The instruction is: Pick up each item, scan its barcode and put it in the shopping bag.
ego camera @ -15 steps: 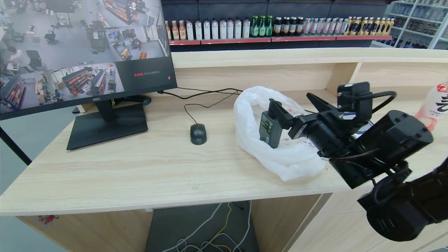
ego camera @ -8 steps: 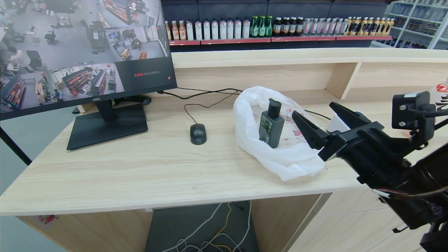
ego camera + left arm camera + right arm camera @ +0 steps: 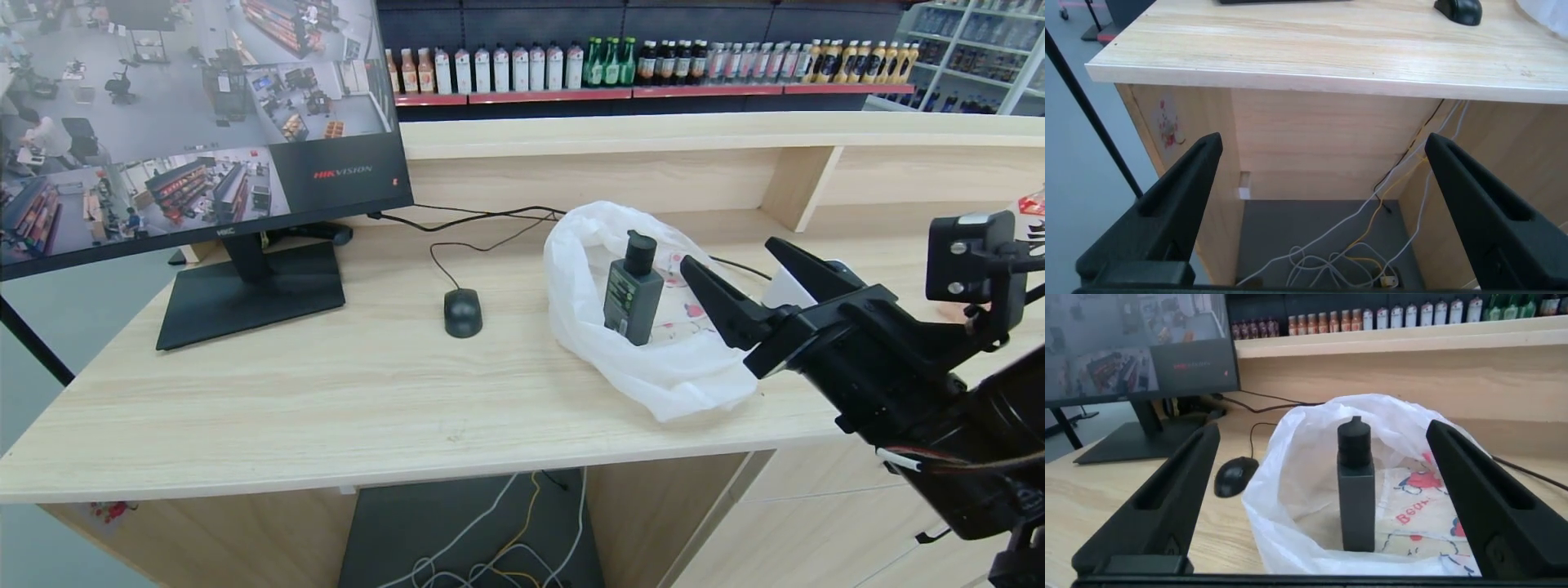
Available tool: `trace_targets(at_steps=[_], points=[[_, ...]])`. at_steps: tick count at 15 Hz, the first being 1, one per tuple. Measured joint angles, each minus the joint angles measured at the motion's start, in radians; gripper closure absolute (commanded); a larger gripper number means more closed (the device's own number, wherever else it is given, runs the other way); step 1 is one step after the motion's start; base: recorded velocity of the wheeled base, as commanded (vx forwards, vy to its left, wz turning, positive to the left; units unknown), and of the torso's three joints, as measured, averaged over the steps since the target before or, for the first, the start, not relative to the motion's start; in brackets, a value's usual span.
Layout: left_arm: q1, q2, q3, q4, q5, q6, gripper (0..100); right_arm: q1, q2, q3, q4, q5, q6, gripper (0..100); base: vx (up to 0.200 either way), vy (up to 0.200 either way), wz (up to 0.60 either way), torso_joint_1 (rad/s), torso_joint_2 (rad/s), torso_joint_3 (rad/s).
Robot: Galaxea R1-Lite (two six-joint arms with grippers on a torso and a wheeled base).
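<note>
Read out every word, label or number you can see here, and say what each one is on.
Monitor: a red brand word on screen and a small maker's mark on the bezel; brand names, not quoted.
Dark bottle: green label, too small to read.
Shopping bag: red print inside, creased, unreadable.
Pink bottle: large characters, cut off.
Shelf bottles: labels too small.

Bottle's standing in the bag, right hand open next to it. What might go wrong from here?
1. The tall dark green bottle stands upright in the soft white plastic shopping bag; a brush from the open right hand, close beside it, may tip it.
2. That hand might also snag the bag's loose rim and drag it.
3. The open left hand hangs low before the light wooden desk; moving forward may strike its front edge.
</note>
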Motion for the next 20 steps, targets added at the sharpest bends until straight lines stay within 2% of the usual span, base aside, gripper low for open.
trace_targets(at_steps=[16, 20], points=[[0.0, 0.0, 0.0, 0.0, 0.0, -0.001, 0, -0.006, 0.07, -0.027, 0.0, 0.0, 0.007, 0, 0.0, 0.0, 0.0, 0.0, 0.0, 0.0], [-0.001, 0.0, 0.0, 0.0, 0.0, -0.001, 0, -0.005, 0.078, -0.029, -0.001, 0.0, 0.007, 0, 0.0, -0.2, 0.0, 0.0, 0.0, 0.005]])
